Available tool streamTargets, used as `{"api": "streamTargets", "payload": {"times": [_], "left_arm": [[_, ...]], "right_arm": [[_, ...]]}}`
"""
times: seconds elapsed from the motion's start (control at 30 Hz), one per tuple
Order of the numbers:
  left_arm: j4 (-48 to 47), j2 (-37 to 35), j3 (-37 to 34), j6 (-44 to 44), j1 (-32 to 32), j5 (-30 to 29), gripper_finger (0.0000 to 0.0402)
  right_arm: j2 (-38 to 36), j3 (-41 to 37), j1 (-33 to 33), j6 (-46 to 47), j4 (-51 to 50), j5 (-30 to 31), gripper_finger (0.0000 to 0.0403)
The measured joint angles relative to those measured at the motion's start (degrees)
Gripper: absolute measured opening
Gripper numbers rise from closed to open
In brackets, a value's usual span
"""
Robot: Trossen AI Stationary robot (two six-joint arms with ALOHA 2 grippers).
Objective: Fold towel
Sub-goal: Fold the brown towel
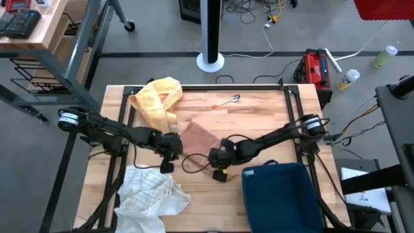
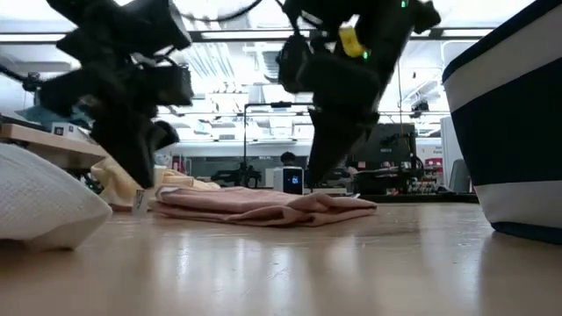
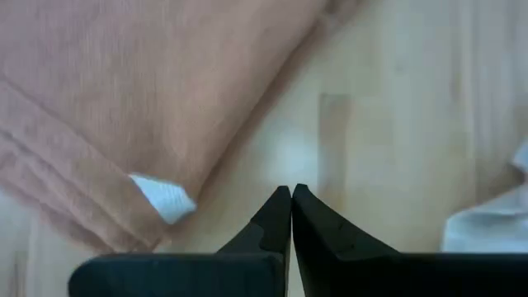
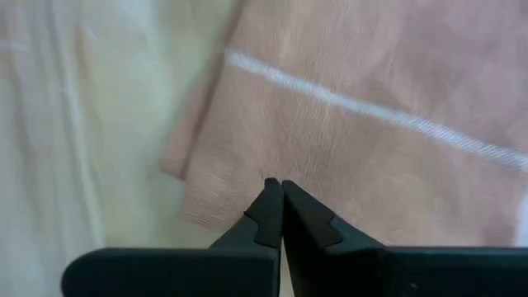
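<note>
A crumpled yellow cloth lies at the far end of the wooden table, a white checked cloth bunched at its near edge, a dark blue bin alongside. A red toolbox sits on the floor.

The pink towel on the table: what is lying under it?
The pink towel lies folded and flat on the bare wooden table. Only its own layers show at the edges; whatever the cloth covers cannot be seen.

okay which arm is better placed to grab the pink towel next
Probably right. The right gripper, shut and empty, sits over the pink towel near its corner; the left gripper, also shut, sits over bare wood beside its edge.
</note>
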Motion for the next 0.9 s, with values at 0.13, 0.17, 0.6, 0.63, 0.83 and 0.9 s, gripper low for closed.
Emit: {"api": "streamTargets", "payload": {"times": [0.13,0.17,0.6,0.63,0.83,0.9], "left_arm": [[-1.8,-1.8,1.7,3.2,-0.3,0.9,0.0001],[-2.6,-2.4,1.7,5.0,-0.3,-0.2,0.0001],[-0.8,0.8,-1.3,30.1,-0.3,-14.5,0.0072],[-0.1,1.2,-1.3,30.8,-0.4,-15.6,0.0081],[3.0,2.8,-2.1,33.6,-0.2,-19.2,0.0122],[2.3,2.6,-2.8,33.9,-0.2,-19.2,0.0126]], "right_arm": [[-1.1,0.0,0.3,0.9,0.5,0.0,0.0000],[-1.4,0.1,0.5,1.2,1.7,0.0,0.0000],[1.9,0.5,3.6,2.9,8.3,1.9,0.0083],[2.2,0.5,3.7,3.5,7.9,3.1,0.0093],[4.4,0.3,3.6,5.4,9.4,3.9,0.0131],[5.3,0.5,3.6,6.2,10.6,3.9,0.0136]]}}
